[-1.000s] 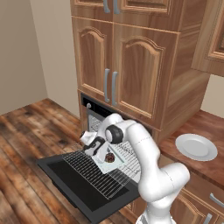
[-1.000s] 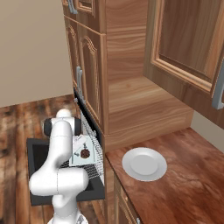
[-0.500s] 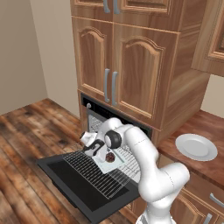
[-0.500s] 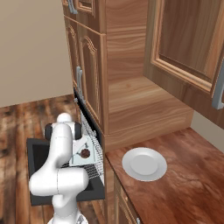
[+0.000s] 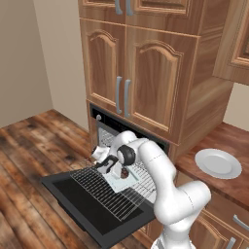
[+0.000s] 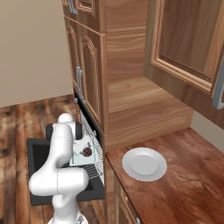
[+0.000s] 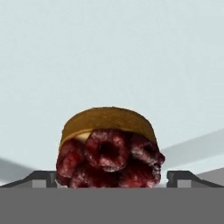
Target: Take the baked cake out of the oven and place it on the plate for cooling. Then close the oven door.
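Both base cameras look forward and down from behind the arm, left and right, sharing the oven (image 5: pixel 127 146), its lowered oven door (image 5: pixel 92 206) and the plate (image 5: pixel 218 163), while the hand camera sits very close over the baked cake (image 7: pixel 109 151) on the pale tray (image 7: pixel 113 57).

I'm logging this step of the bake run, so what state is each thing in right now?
oven door: folded down, open.
wire rack: pulled out over the door.
baking tray: on the rack, holding the cake.
baked cake: on the tray, not gripped, between the fingertips.
gripper: open, at the cake.
plate: on the counter, empty.
upper cabinet doors: closed.
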